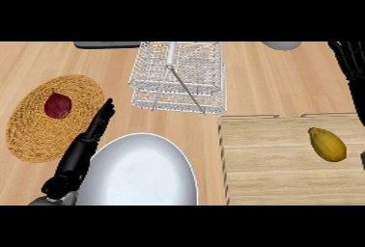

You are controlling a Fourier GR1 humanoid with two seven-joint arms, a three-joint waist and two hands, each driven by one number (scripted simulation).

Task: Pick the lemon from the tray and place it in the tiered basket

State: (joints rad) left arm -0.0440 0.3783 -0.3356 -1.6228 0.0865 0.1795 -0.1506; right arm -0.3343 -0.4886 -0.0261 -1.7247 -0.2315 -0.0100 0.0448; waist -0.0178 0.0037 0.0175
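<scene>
The lemon (327,144) lies on the wooden tray (271,164) at the lower right of the counter (285,82), near the tray's right edge, and nothing is touching it. It is an elongated yellow fruit whose long axis runs from upper left to lower right, its narrower tip pointing up and left towards the tiered basket (178,77). That wire basket stands at the top centre, up and to the left of the lemon and well apart from it. The left hand (92,135) shows at the lower left, fingers straight and holding nothing, lying between the white plate (143,173) and the woven mat (35,130) that carries a dark red fruit (58,105). It is far from the lemon, with the plate in between. A dark shape at the right edge may be the right hand (351,60), but I cannot tell how it stands. By position, the right side looks far nearer the lemon.
</scene>
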